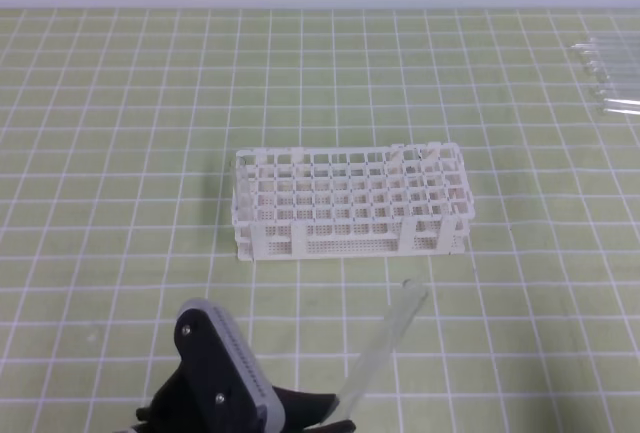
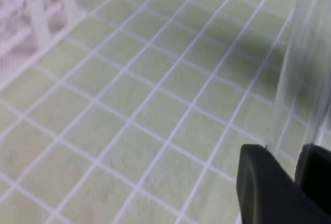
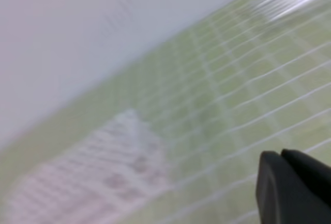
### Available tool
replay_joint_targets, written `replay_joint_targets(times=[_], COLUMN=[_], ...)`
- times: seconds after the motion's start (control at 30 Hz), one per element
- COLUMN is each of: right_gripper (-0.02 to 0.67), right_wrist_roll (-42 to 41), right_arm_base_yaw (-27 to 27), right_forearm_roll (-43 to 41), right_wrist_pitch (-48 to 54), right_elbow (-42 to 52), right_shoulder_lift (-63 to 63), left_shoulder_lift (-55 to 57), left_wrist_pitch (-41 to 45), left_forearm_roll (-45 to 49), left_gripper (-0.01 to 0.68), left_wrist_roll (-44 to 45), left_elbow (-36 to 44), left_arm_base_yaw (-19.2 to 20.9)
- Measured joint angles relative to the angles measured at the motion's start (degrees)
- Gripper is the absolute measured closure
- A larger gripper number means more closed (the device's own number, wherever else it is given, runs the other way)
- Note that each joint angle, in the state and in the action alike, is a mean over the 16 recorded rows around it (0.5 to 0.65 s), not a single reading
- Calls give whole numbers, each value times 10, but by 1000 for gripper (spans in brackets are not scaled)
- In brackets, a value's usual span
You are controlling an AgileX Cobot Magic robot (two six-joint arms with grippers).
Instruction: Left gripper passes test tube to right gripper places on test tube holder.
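Left hand (image 1: 330, 408) low at near edge, clamped on tube (image 1: 385, 338), tilted up toward rack (image 1: 350, 203) but apart from it. Spare tubes (image 1: 610, 73) far right on table (image 1: 120, 153). Right hand (image 3: 282, 157) clenched, holding nothing.

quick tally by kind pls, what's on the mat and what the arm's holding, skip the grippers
white test tube holder: 1
test tube held up in the left gripper: 1
bundle of spare clear tubes at the far right edge: 1, number of tubes unclear
total: 3
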Motion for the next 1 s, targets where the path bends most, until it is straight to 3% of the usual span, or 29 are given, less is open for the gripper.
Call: replay_joint_targets(times=[0.27, 0.53, 0.73, 1.0], right_gripper=[666, 666, 666, 639], right_wrist_roll=[0, -48, -197, -479], right_arm_base_yaw=[0, 0, 0, 5], right_forearm_roll=[253, 363, 443, 537], right_wrist_pitch=[-24, -13, 40, 138], right_elbow=[0, -5, -39, -131], right_shoulder_lift=[0, 0, 10, 70], left_shoulder_lift=[27, 76, 115, 159], left_wrist_pitch=[-55, -123, -186, -251], left_forearm_roll=[0, -9, -13, -13], left_gripper=[638, 644, 650, 650], left_wrist_roll=[21, 22, 22, 22], left_elbow=[0, 0, 0, 0], left_arm_base_yaw=[1, 1, 1, 1])
